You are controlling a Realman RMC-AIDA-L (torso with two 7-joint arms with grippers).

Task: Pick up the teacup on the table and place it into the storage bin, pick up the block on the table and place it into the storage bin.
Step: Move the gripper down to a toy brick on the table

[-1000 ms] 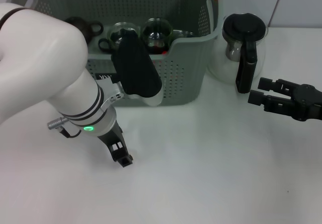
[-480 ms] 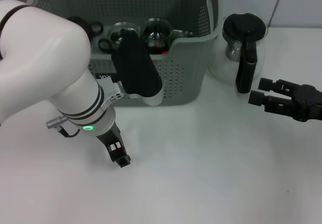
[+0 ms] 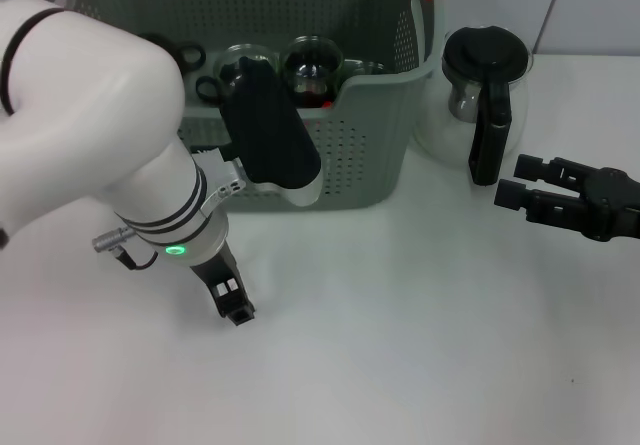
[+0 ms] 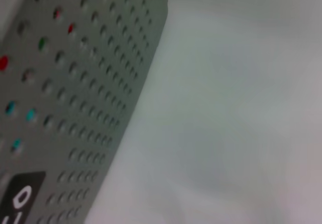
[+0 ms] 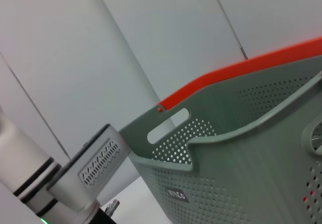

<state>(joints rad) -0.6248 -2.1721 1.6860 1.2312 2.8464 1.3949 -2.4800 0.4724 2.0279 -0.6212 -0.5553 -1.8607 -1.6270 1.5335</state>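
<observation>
**Left gripper low on the counter before the bin, right gripper waiting by the jug**

The storage bin is sitting in the upper middle of the head view, its grey perforated wall facing the camera and orange clips at its rim. Inside it, glass teacups with dark handles are lying near the front wall. No block is showing on the counter.

The left arm is filling the left side of the frame, bending down in front of the bin. The left gripper is pointing down at the white counter in the lower left of centre, near the bin's front wall; whether its fingers are parted or closed cannot be told, and nothing is visible in it. The left wrist view is showing the bin's perforated wall close up, with the black label at the lower left corner.

The right gripper is hovering at the right edge, fingers spread apart and holding nothing, just beside the glass jug with the black lid, which is standing right of the bin.
</observation>
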